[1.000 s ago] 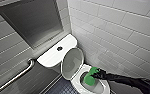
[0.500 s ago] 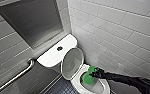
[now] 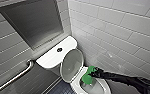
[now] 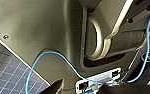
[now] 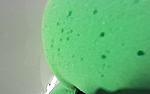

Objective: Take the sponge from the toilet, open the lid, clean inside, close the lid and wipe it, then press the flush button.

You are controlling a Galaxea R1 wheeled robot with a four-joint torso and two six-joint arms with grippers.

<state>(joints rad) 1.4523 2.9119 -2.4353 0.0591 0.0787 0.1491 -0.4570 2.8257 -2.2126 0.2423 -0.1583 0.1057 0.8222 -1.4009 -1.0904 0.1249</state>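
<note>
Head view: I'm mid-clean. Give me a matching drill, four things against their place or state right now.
Things:
1. sponge
2. lid
3. flush button
4. grab rail

Place or state:
A. set in the white tank top
B. fixed to the grey tiled wall
C. at the right gripper, over the bowl
D. raised, grey inner side showing

Pairs: 1-C, 2-D, 3-A, 4-B
</note>
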